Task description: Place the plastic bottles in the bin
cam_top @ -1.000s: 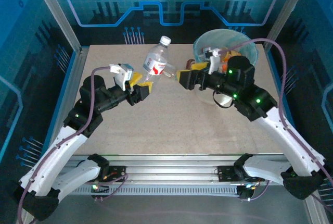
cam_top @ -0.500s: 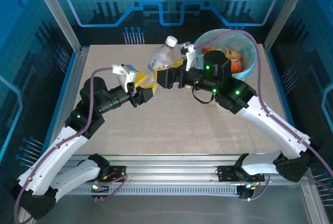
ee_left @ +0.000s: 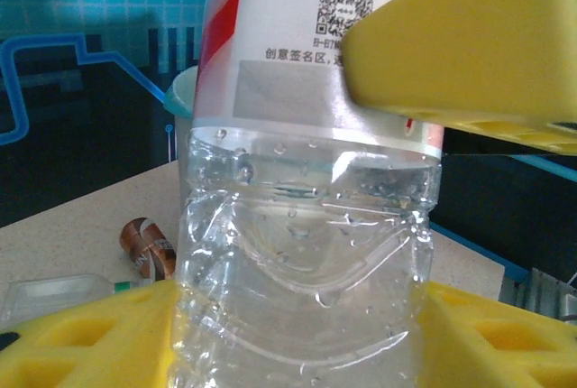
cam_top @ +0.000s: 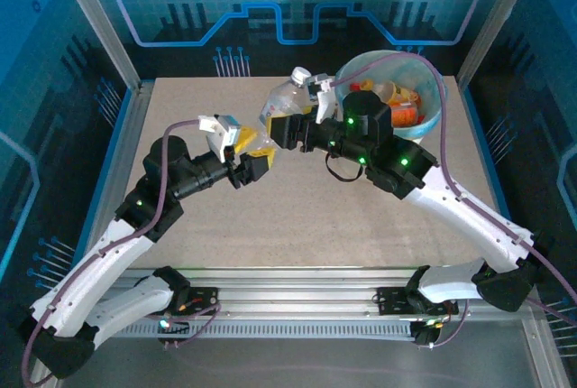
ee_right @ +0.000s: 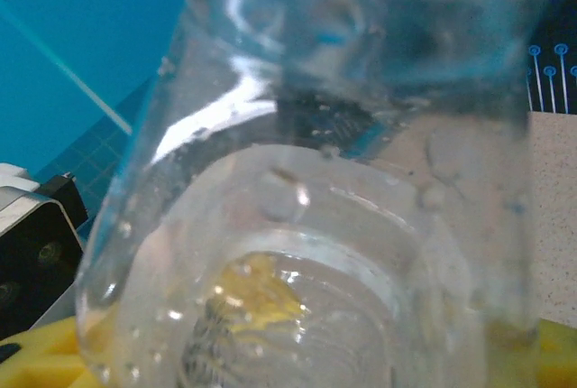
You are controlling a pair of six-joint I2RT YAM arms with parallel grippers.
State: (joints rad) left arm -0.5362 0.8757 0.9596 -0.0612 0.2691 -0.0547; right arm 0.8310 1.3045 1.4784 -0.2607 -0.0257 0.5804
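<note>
The left pincer [cam_top: 260,152] holds a clear bottle [cam_top: 283,99] by its lower body, yellow pads [ee_left: 81,343] pressed to both sides, the capped end tilted up beyond its tips. The right pincer [cam_top: 281,123] is closed on the same bottle higher up, at the label. The bin [cam_top: 442,99] stands just behind the right pincer's wrist, with orange-labelled bottles [cam_top: 407,110] inside.

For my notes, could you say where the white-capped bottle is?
In the top view the bottle is far-centre, just left of the bin, between the left gripper and right gripper.
</note>
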